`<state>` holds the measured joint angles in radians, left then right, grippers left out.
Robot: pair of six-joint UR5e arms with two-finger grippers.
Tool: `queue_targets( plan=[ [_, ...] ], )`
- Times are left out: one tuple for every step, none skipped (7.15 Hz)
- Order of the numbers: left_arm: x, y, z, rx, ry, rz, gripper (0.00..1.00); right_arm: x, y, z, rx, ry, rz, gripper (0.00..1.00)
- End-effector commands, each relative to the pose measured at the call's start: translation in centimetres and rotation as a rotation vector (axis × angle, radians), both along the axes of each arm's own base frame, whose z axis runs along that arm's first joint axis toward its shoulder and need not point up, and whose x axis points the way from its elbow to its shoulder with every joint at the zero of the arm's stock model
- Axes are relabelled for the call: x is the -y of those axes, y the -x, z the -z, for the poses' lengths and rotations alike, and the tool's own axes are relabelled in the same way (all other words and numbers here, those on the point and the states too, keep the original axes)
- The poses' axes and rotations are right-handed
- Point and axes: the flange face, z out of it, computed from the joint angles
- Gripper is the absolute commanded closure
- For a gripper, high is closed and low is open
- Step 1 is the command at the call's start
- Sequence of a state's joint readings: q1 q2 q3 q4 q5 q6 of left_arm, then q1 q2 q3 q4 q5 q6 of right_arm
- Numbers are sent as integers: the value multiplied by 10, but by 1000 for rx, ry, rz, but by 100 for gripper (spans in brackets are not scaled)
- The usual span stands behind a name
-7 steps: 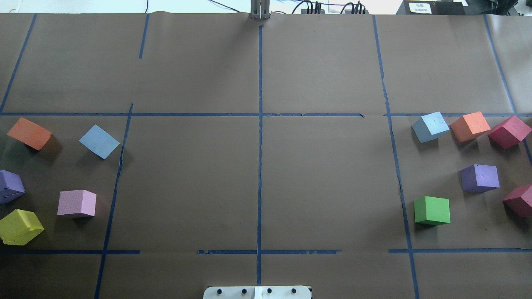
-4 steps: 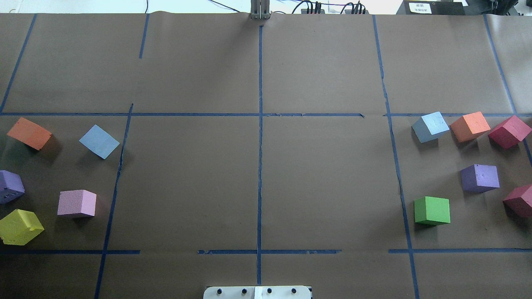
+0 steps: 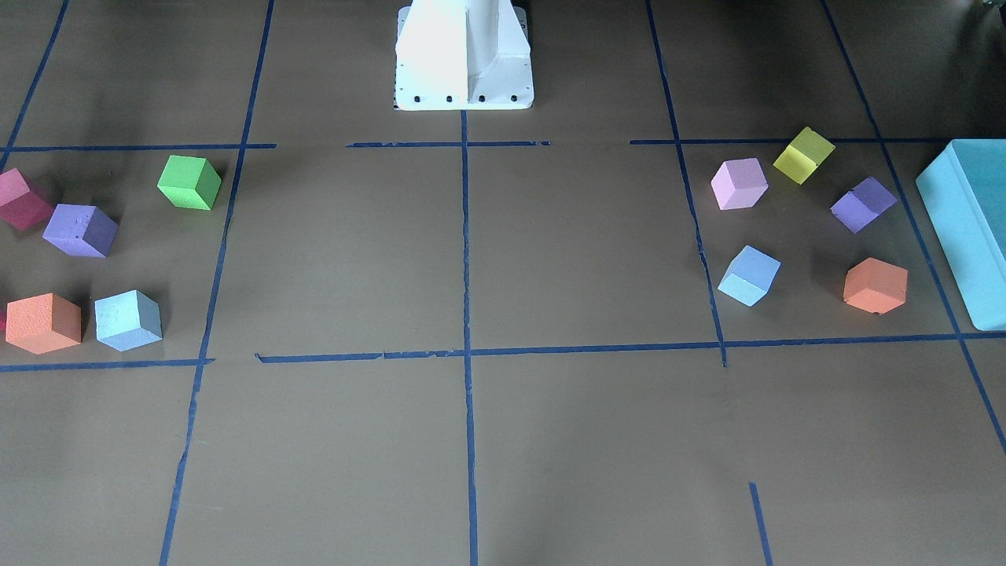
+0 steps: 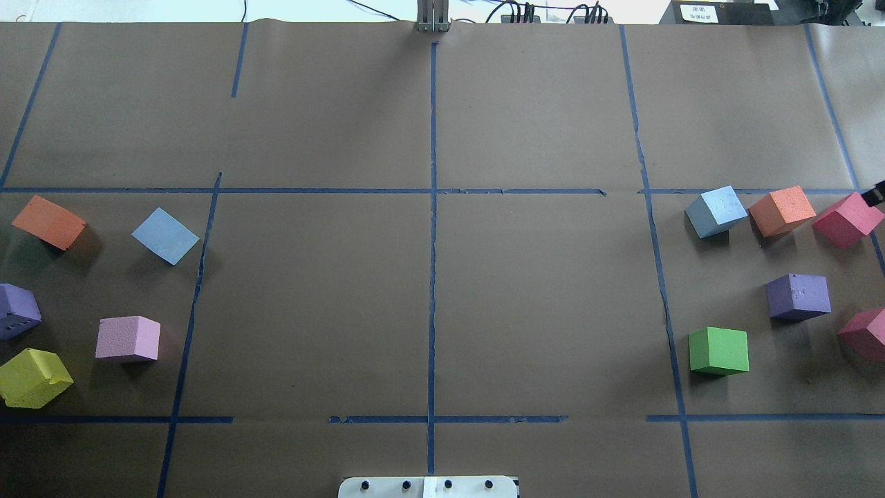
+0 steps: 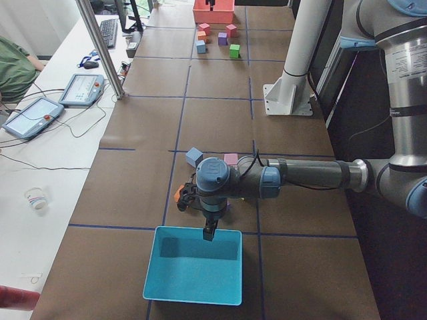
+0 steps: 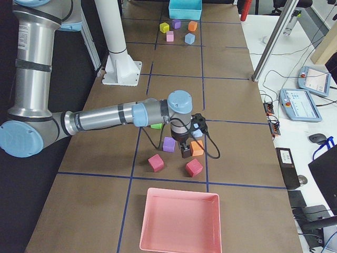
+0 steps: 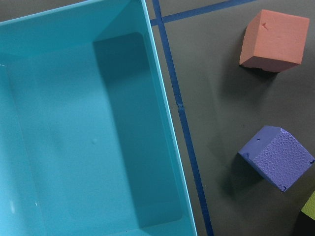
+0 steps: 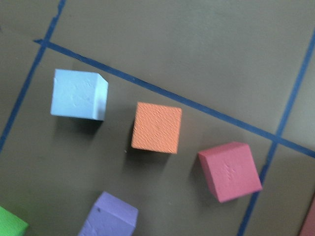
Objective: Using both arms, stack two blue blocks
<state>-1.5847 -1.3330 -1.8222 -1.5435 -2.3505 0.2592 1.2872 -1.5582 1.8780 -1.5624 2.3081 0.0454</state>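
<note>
One blue block (image 4: pixel 165 236) lies on the table's left part; it also shows in the front view (image 3: pixel 749 275) and the left view (image 5: pixel 194 157). The other blue block (image 4: pixel 716 211) lies on the right part, next to an orange cube (image 4: pixel 782 210), and shows in the right wrist view (image 8: pixel 78 94). My left gripper (image 5: pixel 209 233) hangs over the teal box's rim, away from its block. My right gripper (image 6: pixel 185 152) hovers over the cubes near the orange one; only a black tip (image 4: pixel 877 193) shows overhead. I cannot tell whether either is open or shut.
A teal box (image 3: pixel 963 228) stands past the left cubes. A pink tray (image 6: pixel 179 221) stands past the right ones. Orange (image 4: pixel 48 221), purple (image 4: pixel 17 310), pink (image 4: pixel 128 339) and yellow (image 4: pixel 32 377) cubes lie left; green (image 4: pixel 719 351), purple (image 4: pixel 798 296) and red (image 4: pixel 848 219) cubes lie right.
A black tip of my right gripper has come in at the overhead view's right edge, by the red cube. No block has moved.
</note>
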Motion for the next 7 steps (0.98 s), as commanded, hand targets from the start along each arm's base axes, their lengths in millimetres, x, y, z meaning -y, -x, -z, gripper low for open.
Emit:
queue_targets(
  plan=[
    [1, 0, 3, -1, -9, 0, 0, 43, 76, -2, 8, 53, 27, 0],
    [1, 0, 11, -2, -21, 0, 0, 45, 103, -17, 25, 49, 28, 0],
    [1, 0, 11, -2, -21, 1, 0, 53, 126, -12, 39, 62, -13, 0],
    [2, 0, 12, -1, -26, 0, 0, 55, 146, -5, 13, 55, -29, 0],
    [1, 0, 12, -2, -24, 0, 0, 53, 160, -24, -32, 68, -19, 0],
    [1, 0, 13, -2, -26, 1, 0, 52, 169, -33, -57, 69, -11, 0],
    [1, 0, 14, -2, -27, 1, 0, 51, 178, -30, -57, 66, 2, 0]
  ],
)
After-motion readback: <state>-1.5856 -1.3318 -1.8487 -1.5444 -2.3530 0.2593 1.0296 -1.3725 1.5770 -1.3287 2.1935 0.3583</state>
